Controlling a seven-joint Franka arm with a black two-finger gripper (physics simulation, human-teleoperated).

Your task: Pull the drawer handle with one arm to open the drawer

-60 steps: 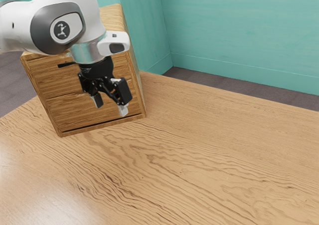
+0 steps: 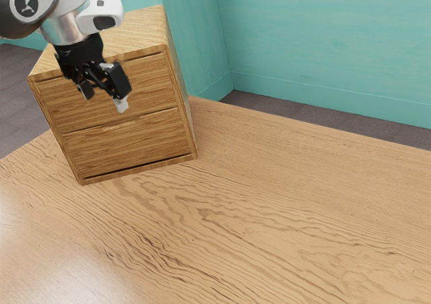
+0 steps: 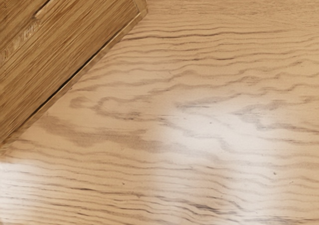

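Note:
A wooden cabinet (image 2: 128, 145) with two drawers stands on the table at the exterior view's left. My gripper (image 2: 103, 96) hangs in front of the upper drawer (image 2: 151, 81), near its left half, and is open, the fingers standing apart. The hand covers the spot where the drawer's handle sits, so the handle is hidden. Whether a finger touches the drawer front I cannot tell. Both drawer fronts look flush with the cabinet. In the wrist view the cabinet's lower front (image 3: 60, 45) shows beside the table top.
The wooden table (image 2: 269, 209) spreads wide to the exterior view's right and front of the cabinet. Teal walls (image 2: 323, 34) and a grey floor strip (image 2: 350, 118) lie behind it.
My hand has risen and moved toward the exterior view's left, from the lower drawer's level up to the upper drawer. The fingers keep the same gap.

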